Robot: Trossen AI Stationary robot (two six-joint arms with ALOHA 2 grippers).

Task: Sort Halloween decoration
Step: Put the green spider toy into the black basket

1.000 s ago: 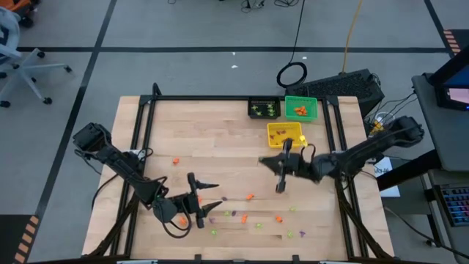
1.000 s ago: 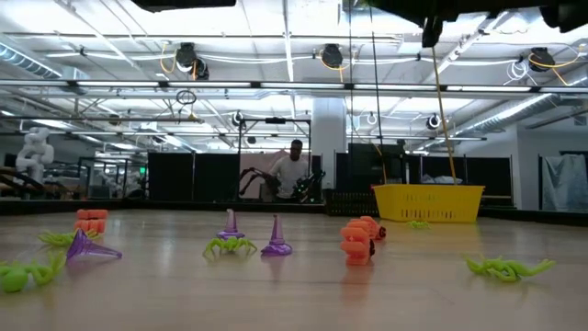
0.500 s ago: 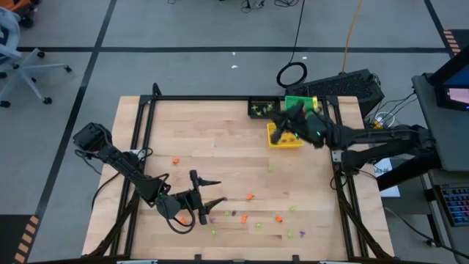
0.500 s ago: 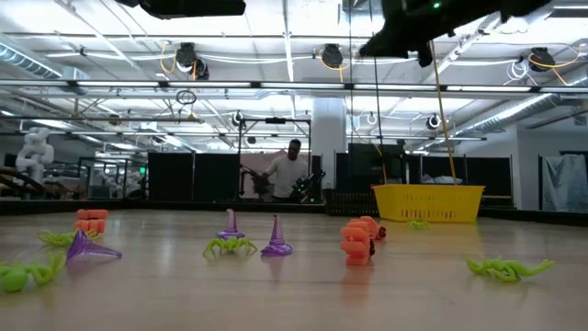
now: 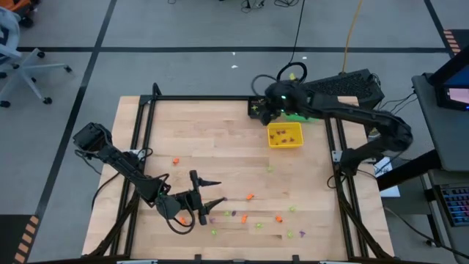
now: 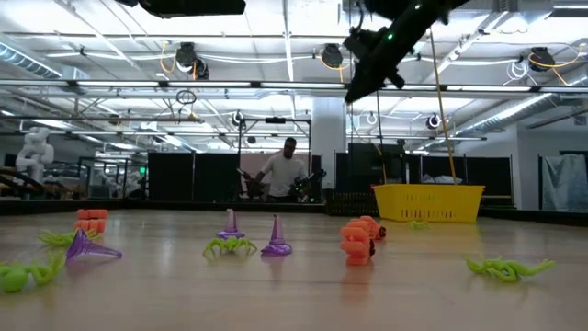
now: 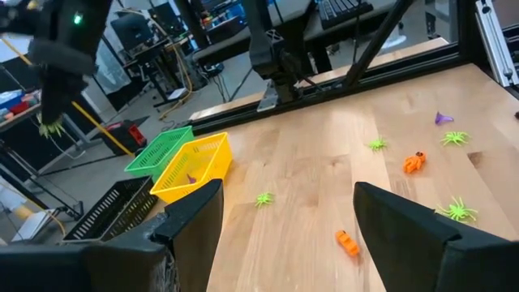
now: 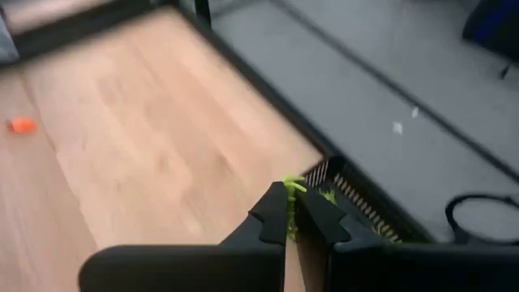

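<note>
Risk sits mainly with our right gripper (image 5: 265, 107), clenched on a light-green spider (image 8: 289, 188) above the black bin (image 5: 258, 110): released off-centre, the spider could bounce onto the table (image 5: 212, 139). Our left gripper (image 5: 207, 195) hangs spread and empty near the table's front, beside scattered trinkets (image 5: 249, 196). Both wrist views show the spider; the high view hides it, yet alone shows all 3 bins.

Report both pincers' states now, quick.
Left pincer: open, empty, over the table.
Right pincer: shut on a light-green trinket, above the black bin.
</note>
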